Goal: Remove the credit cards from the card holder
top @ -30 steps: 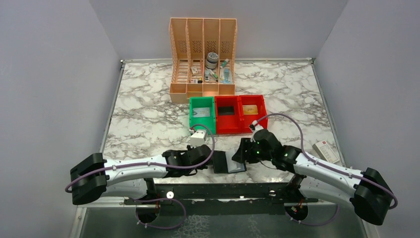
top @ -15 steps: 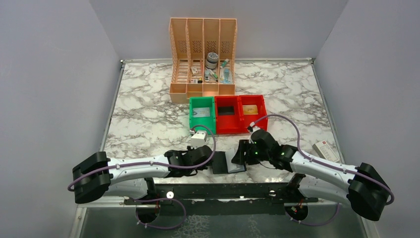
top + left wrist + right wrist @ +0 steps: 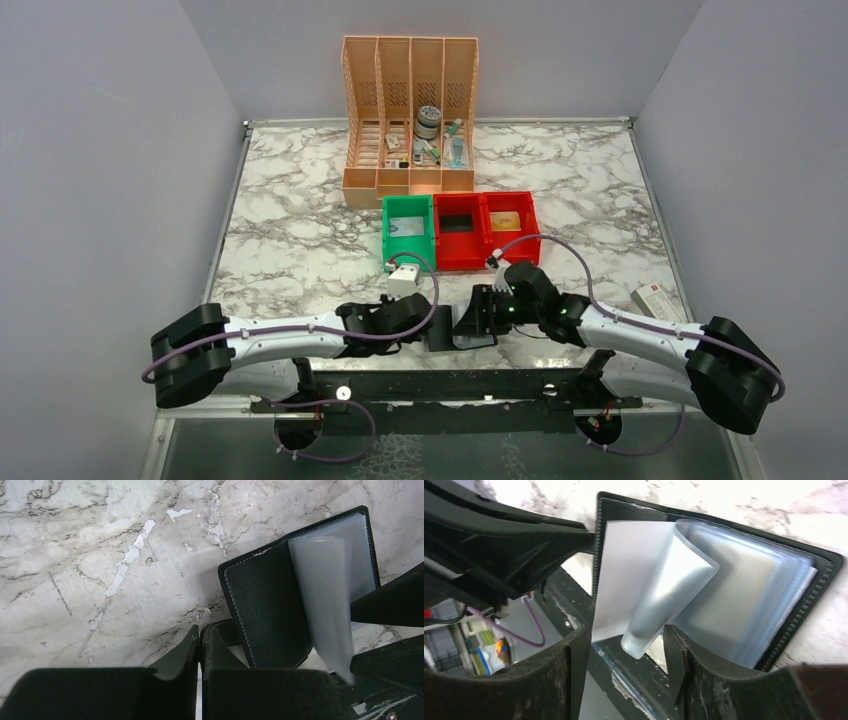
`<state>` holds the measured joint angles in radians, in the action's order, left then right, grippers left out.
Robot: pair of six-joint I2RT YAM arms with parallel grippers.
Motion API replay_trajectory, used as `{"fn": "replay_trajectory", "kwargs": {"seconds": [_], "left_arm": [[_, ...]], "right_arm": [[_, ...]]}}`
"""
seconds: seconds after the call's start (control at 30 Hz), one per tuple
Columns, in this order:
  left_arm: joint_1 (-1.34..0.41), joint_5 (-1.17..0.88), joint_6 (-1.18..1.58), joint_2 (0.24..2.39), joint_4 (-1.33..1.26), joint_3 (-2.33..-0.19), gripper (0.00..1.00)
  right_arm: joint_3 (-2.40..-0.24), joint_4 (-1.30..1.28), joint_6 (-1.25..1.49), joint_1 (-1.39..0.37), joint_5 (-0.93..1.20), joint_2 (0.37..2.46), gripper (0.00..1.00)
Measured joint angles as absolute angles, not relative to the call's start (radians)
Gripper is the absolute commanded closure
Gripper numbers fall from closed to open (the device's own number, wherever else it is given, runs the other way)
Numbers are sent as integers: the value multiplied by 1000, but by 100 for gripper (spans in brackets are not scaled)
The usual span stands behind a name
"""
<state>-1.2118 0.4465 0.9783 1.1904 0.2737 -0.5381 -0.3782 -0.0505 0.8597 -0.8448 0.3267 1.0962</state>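
Marble tabletop [image 3: 300, 240] runs out just in front of the card holder [image 3: 265, 610], which lies open at the near edge, long axis left to right, between my clenched left pincer [image 3: 199, 640] at its left flap and my right pincer [image 3: 624, 635], nearer the pockets and parted astride a curled clear sleeve [image 3: 669, 580].

**user1:** where's the card holder [image 3: 452, 338] sitting?

**user2:** near edge of the marble table [image 3: 300, 250], lying open, with the left gripper [image 3: 424, 333] and right gripper [image 3: 476, 320] right up against either side.

**user1:** and behind it?

**user2:** a green bin [image 3: 408, 252] beside two red bins [image 3: 470, 258], then a peach organizer [image 3: 410, 180] at the back. There's a small white box [image 3: 660, 305] far right.
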Motion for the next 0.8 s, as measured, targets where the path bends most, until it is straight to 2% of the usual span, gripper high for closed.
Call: {"fn": "replay_trajectory", "kwargs": {"seconds": [0.17,0.4,0.5,0.6,0.7,0.73,0.8], "left_arm": [[-1212,446,978,1204,247,-530,100],[-1212,443,1000,1208,195,-500,100],[-1211,442,1005,1202,185,-479,100],[-1210,439,1011,1195,180,-469,100],[-1210,437,1013,1195,174,-469,100],[-1210,437,1013,1195,170,-469,99],[-1210,437,1015,1195,165,-469,98]], "right_arm": [[-381,63,891,-845,394,1161,42],[-416,197,916,-845,491,1378,37],[-430,216,913,-845,513,1403,33],[-442,241,908,-845,531,1402,32],[-444,260,902,-845,538,1397,37],[-444,265,900,-845,537,1397,46],[-445,270,901,-845,521,1400,54]]}}
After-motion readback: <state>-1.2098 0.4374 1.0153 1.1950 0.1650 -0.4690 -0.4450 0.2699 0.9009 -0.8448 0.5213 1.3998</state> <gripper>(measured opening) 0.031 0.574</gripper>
